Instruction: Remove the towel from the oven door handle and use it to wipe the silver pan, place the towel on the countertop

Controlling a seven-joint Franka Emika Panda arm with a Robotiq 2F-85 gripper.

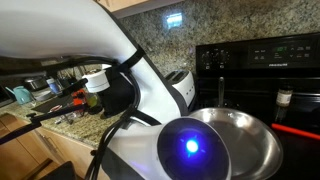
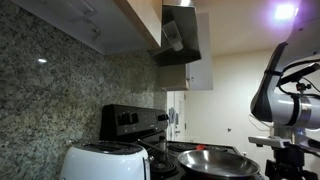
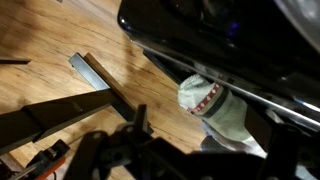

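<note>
long olive-grey towel with paler beige edges (image 3: pixel 215 105) hangs bunched over the black oven door handle (image 3: pixel 280 103) in the wrist view, with light wood floor (image 3: pixel 60 40) behind it. the robot's dark hand (image 3: pixel 135 150) sits near the towel but apart from it, jaws spread wide and holding nothing. large round shiny silver pan (image 2: pixel 215 160) rests on the black stove (image 2: pixel 130 122), right of a white toaster (image 2: pixel 105 160); in an exterior view the speckled granite surface (image 1: pixel 70 120) lies at far left, cluttered.

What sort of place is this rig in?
Most likely a home kitchen: a black stove with a silver pan on it, a white toaster beside it, and a speckled granite backsplash.
</note>
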